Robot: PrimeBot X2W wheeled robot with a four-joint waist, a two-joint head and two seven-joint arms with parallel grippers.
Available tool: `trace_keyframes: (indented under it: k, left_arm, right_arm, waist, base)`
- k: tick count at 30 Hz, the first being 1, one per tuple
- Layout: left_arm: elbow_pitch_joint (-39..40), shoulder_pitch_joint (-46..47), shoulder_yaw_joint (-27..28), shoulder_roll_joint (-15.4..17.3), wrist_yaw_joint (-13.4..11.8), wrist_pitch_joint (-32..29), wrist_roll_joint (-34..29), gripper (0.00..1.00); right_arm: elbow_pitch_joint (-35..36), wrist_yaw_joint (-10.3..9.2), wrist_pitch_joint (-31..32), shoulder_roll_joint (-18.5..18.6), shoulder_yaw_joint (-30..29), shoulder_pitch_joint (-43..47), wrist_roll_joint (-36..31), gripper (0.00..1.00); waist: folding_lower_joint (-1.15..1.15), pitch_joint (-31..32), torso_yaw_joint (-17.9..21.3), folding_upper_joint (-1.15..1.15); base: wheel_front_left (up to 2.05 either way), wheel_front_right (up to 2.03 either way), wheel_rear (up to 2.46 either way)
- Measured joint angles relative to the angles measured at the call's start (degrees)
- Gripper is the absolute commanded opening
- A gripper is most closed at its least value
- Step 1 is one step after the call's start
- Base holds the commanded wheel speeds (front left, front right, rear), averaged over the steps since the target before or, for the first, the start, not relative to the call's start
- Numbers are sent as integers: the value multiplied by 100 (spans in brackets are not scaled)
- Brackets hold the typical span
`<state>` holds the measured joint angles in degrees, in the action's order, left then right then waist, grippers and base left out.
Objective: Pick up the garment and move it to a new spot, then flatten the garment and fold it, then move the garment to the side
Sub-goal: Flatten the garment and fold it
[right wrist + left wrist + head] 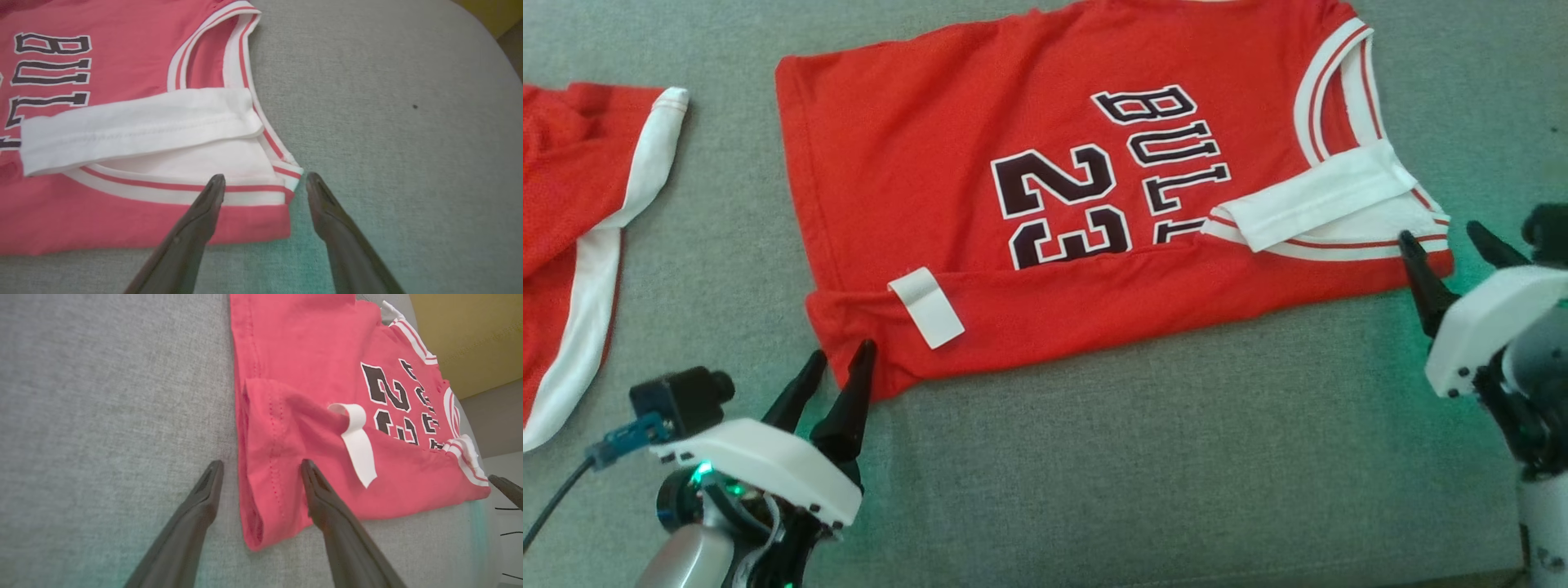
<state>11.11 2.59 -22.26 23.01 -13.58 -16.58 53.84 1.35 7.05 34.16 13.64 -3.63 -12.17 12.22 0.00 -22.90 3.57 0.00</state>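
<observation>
The garment is a red jersey with black "23" lettering and white trim, spread on the grey surface, its near edge folded over onto itself. A white label lies on the folded strip. My left gripper is open at the garment's near left corner; in the left wrist view the fingers of the left gripper straddle the folded corner of the garment. My right gripper is open at the near right corner; in the right wrist view the right gripper stands over the white-trimmed armhole edge of the garment. Neither holds cloth.
A second red piece of clothing with a white stripe lies at the far left. The grey padded surface stretches toward me. A yellow surface lies beyond the grey pad's far edge. One finger of the right gripper shows in the left wrist view.
</observation>
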Motion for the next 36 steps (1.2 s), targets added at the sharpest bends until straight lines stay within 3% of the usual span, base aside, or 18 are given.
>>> trace_keyframes:
  k: [11, 12, 13, 14, 15, 16, 21, 25, 31, 36]
  left_arm:
    - [-166, 217, -211, 71, 154, -215, -101, 100]
    - [-167, 222, -234, 94, 180, -252, -119, 77]
    - [-172, 224, -260, 112, 203, -283, -138, 31]
    - [-181, 224, -293, 124, 224, -304, -146, 0]
    - [-219, 227, -343, 124, 258, -319, -146, 0]
    - [-256, 227, -386, 122, 303, -352, -146, 0]
    - [-354, 280, -370, 148, 413, -459, -20, 0]
    - [-174, 105, -252, 421, 509, -633, 259, 0]
    - [633, -780, -23, 816, 509, -686, 536, 0]
    - [1002, -1494, -36, 888, 483, -666, 622, 0]
  right_arm:
    - [-494, 0, 398, 160, 312, -290, 208, 100]
    - [-517, 0, 436, 167, 349, -315, 269, 100]
    - [-536, 0, 469, 180, 382, -332, 344, 100]
    - [-568, 0, 475, 191, 398, -359, 413, 78]
    - [-601, 0, 475, 180, 369, -380, 494, 13]
    - [-645, 0, 485, 168, 355, -391, 587, 0]
    - [-755, 0, 615, 45, 216, -408, 1033, 0]
    - [-421, 1, 960, 201, 34, -155, 1418, 0]
    - [541, 1, 1621, 533, -250, 1027, 1891, 0]
    - [1016, 1, 1845, 610, -515, 1900, 2064, 0]
  waist:
    - [0, -79, -36, 0]
    - [-1, -82, -33, 0]
    - [-1, -85, -29, 0]
    - [0, -88, -25, 0]
    - [0, -89, -22, 0]
    - [0, -82, -21, 0]
    - [0, 32, -17, 0]
    - [0, 224, -17, 0]
    - [-1, 375, 46, 0]
    - [-1, 366, 76, 0]
  base:
    - [0, 0, 0]
    - [0, 0, 0]
    - [0, 0, 0]
    - [0, 0, 0]
    - [0, 0, 0]
    - [0, 0, 0]
    - [0, 0, 0]
    - [0, 0, 0]
    - [0, 0, 0]
    - [0, 0, 0]
